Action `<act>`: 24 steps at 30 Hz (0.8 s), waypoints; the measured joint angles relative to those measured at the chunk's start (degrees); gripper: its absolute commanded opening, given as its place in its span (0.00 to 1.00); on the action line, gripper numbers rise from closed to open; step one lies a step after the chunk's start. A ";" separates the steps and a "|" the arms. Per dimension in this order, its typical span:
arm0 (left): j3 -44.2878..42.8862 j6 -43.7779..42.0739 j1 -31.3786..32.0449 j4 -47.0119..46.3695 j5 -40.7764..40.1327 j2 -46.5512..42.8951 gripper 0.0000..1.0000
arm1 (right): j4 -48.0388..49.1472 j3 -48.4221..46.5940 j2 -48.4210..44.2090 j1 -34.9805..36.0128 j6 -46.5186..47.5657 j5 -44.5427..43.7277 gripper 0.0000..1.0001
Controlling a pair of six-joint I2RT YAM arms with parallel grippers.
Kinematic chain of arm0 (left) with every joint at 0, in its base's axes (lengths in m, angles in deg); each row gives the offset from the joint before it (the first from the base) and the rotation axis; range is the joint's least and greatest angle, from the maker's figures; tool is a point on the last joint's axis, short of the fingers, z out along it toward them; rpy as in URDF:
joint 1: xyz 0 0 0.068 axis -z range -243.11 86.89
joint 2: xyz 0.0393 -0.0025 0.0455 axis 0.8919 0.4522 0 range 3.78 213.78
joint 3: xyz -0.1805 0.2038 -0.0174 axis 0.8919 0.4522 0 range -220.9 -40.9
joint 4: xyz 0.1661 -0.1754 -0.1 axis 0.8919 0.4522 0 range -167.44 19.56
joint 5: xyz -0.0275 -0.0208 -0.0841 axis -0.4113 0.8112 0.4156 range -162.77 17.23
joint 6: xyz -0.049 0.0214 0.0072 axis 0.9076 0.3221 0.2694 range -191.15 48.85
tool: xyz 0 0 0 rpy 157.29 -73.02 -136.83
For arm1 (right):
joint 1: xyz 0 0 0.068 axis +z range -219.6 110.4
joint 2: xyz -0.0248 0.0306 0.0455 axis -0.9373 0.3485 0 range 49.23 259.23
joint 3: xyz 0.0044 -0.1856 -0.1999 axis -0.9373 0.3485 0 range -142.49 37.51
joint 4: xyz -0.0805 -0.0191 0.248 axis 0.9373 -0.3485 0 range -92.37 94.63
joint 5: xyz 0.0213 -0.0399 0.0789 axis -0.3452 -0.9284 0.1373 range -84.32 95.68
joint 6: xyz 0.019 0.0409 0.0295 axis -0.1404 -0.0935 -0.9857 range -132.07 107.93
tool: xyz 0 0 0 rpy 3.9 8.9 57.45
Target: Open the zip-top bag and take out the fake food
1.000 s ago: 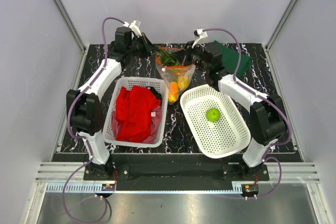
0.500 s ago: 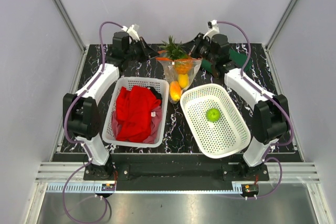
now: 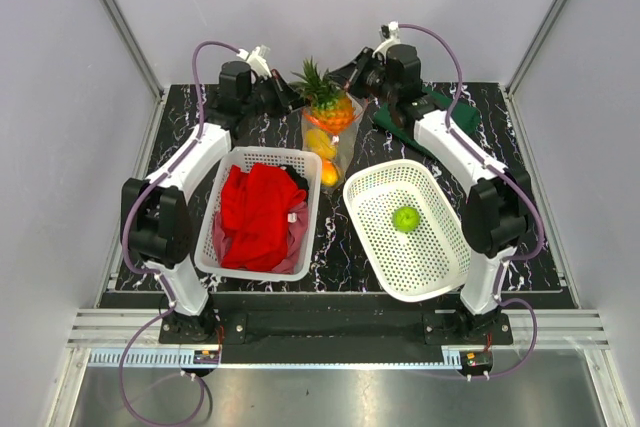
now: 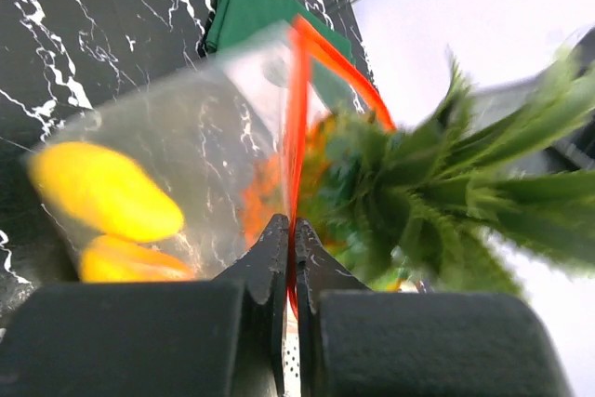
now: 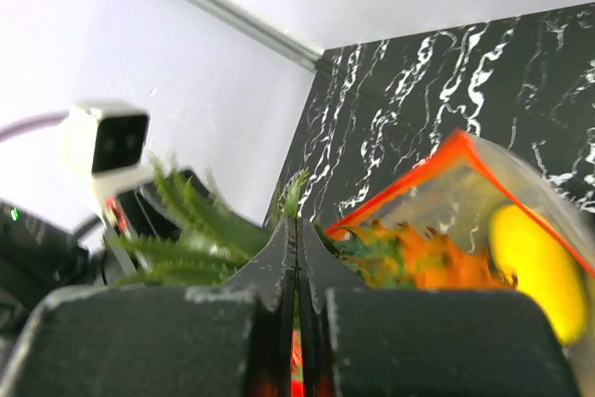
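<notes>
Lab robot cell: bare white walls [image 3: 330,7], alu rails [image 3: 118,22], L arm [image 3: 185,162] & R arm [image 3: 460,162] bolted at black marbled table [image 3: 335,237] edge.

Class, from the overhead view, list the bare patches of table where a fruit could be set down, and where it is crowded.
Bare: the wedge between the red-cloth basket and the oval basket, toward the near edge; the far right corner beyond the green cloth. Crowded: far middle, where left gripper pinches the bag and right gripper the pineapple's leaves.
</notes>
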 measured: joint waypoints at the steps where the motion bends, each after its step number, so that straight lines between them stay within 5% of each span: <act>1: 0.55 -0.02 0.09 -0.39 0.00 -0.09 0.00 | -1.03 -1.05 0.37 -0.28 -0.24 -0.11 0.00; 14: -1.46 -0.63 -1.07 2.32 -2.14 1.90 0.00 | 0.37 -0.24 -0.94 -2.69 -7.45 7.23 0.00; 24: -1.57 -1.81 -1.79 5.20 -5.86 1.99 0.00 | -8.17 4.70 -21.44 -2.69 -1.90 6.75 0.00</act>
